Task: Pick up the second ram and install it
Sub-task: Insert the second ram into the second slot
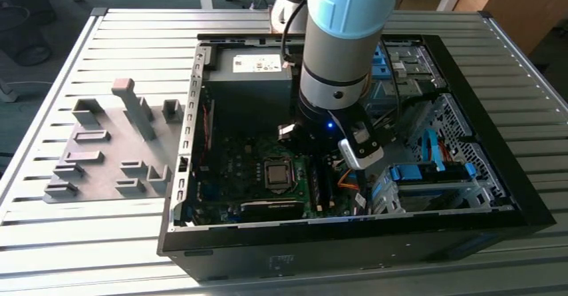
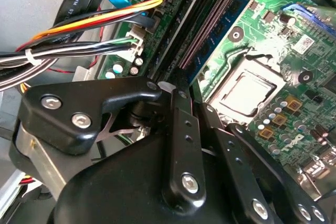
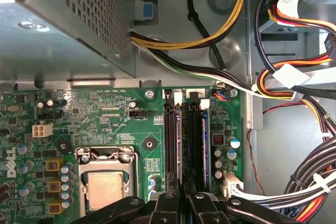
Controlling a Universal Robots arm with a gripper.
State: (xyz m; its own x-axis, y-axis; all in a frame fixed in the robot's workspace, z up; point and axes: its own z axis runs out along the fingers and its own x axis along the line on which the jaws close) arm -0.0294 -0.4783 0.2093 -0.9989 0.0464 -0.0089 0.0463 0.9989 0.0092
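The gripper is down inside the computer case, clenched on the second ram — pushing it into its slot. It needs a straight, firm press.

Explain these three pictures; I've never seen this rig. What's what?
The machine is a robot arm reaching into an open computer case that stands on a slatted metal table. The exterior view looks on from outside. Both wrist views ride on the arm and look past its gripper at the green mainboard, the processor socket and the cable bundles. The gripper sits over the long black memory slots. One memory stick seems already seated; whether the gripper holds another I cannot tell. A grey plate with blocks lies at the exterior view's left.
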